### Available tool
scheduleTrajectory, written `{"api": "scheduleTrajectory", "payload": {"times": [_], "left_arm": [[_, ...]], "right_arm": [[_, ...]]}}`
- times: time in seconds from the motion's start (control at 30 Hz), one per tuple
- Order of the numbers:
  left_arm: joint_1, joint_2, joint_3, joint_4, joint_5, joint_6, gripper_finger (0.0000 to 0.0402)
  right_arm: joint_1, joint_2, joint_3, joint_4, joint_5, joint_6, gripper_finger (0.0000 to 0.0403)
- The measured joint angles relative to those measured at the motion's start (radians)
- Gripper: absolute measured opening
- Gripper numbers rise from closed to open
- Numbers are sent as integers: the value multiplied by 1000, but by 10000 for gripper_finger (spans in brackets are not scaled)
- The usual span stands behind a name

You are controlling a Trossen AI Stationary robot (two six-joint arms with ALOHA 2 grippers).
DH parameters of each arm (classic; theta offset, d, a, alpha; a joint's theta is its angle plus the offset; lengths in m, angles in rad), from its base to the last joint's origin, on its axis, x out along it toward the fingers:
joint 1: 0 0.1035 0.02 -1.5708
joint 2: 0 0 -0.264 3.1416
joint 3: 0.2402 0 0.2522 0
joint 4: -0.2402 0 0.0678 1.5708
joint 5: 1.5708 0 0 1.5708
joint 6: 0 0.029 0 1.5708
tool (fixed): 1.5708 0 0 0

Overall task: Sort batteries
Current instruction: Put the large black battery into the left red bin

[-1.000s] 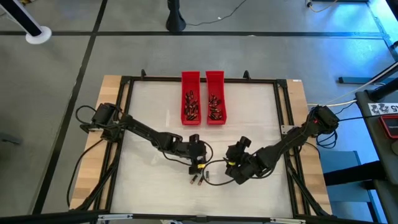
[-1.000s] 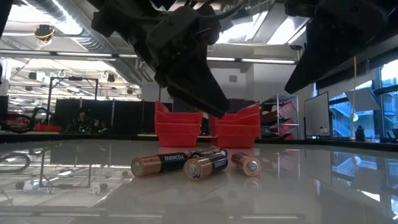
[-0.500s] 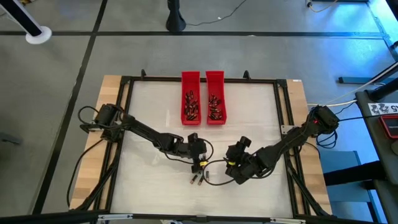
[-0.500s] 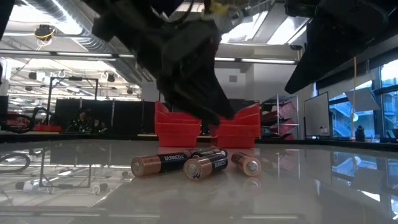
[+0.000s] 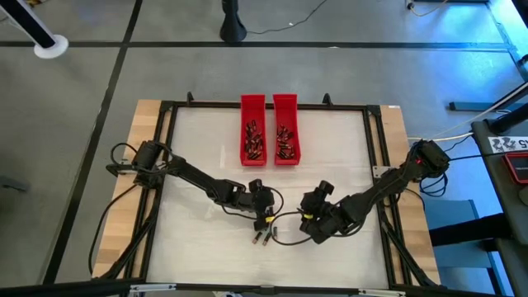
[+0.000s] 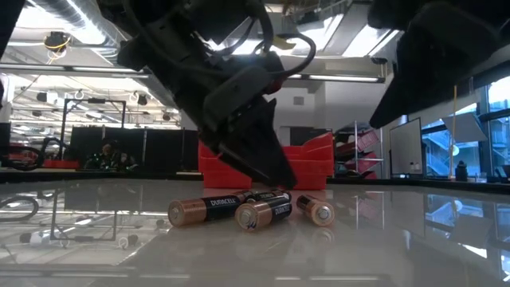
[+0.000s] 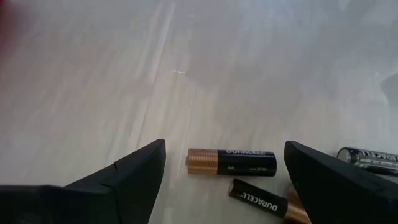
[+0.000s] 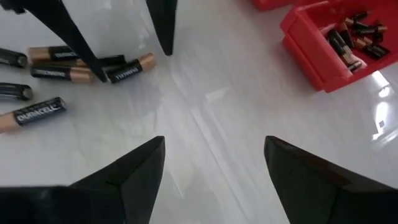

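Note:
Several loose batteries [image 5: 264, 236] lie on their sides on the white table near its front edge; they also show in the low view as batteries [image 6: 239, 212]. My left gripper [image 7: 225, 144] is open and slants down just above them. One battery [image 7: 231, 162] lies between the lines of its fingers, untouched. My right gripper [image 8: 214, 168] is open, a little to the right of the pile, with nothing between its fingers. Two red trays [image 5: 269, 132] at the table's far middle hold more batteries.
A black frame [image 5: 165, 165] runs round the white table top. In the right wrist view the nearer red tray [image 8: 336, 43] stands beyond the right gripper. Cables [image 5: 285, 216] trail between the two grippers. Bare table lies to the left and right of the pile.
My left gripper has sunk toward the loose batteries, rolling slightly as it went. The batteries and my right gripper have kept still.

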Motion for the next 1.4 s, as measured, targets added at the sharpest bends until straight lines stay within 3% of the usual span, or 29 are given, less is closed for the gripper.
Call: {"api": "scheduleTrajectory", "payload": {"times": [0.77,0.87,1.07,1.27,1.4], "left_arm": [[-5,51,3,7,7,26,313],[-3,52,3,5,7,24,292],[2,48,2,1,8,12,208],[13,6,-3,-17,31,35,208],[30,-89,-3,-39,24,68,208]], "right_arm": [[-1,0,-25,28,0,9,276],[-1,0,-25,28,0,9,276],[-1,0,-25,28,0,9,276],[-1,0,-25,28,0,9,276],[-1,0,-25,28,-1,9,276]]}}
